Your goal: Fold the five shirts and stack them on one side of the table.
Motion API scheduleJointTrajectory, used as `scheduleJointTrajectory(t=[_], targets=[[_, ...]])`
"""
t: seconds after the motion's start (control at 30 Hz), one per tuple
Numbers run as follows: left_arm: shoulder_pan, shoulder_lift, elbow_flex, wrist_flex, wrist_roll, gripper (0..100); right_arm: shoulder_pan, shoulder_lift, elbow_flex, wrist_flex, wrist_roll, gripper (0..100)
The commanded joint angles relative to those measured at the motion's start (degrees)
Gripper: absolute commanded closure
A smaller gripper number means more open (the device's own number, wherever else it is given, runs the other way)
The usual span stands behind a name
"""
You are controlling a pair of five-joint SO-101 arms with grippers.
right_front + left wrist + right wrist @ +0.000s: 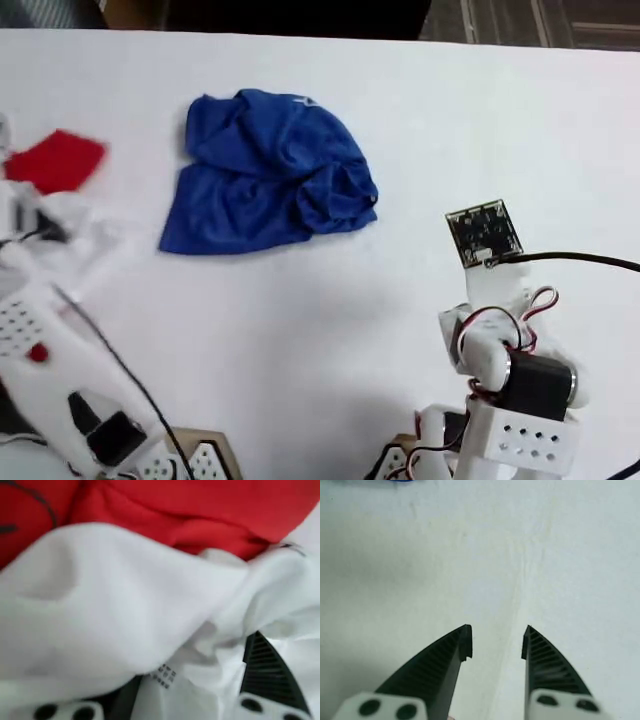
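Blue shirt [265, 175] crumpled on surface [450, 120], red shirt [58, 160] and white shirt [100, 605] heaped well apart from blue shirt, left tool [195, 667] parted amid white shirt folds, right tool [495, 640] parted, empty, short of blue shirt.

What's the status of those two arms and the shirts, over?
Right gripper open above white table. Left gripper amid white fabric shirt, red fabric shirt touching it. Crumpled blue fabric shirt unfolded mid-table, nothing on it.
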Motion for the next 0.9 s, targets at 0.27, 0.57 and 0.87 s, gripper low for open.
scheduleJointTrajectory(t=[0.27, 0.57, 0.87], targets=[[-16.00, 1.93, -30.73, 4.84, -4.48, 68, 0.40, -0.75, -0.35, -0.92, 0.44, 82.3], [2.73, 0.09, -38.02, 17.32, -0.97, 68, 0.66, -0.75, 1.67, -5.32, 0.44, 82.3], [20.22, -11.87, -12.44, 17.32, 0.26, 68, 0.48, -0.75, 7.03, -9.71, 0.44, 82.3]])
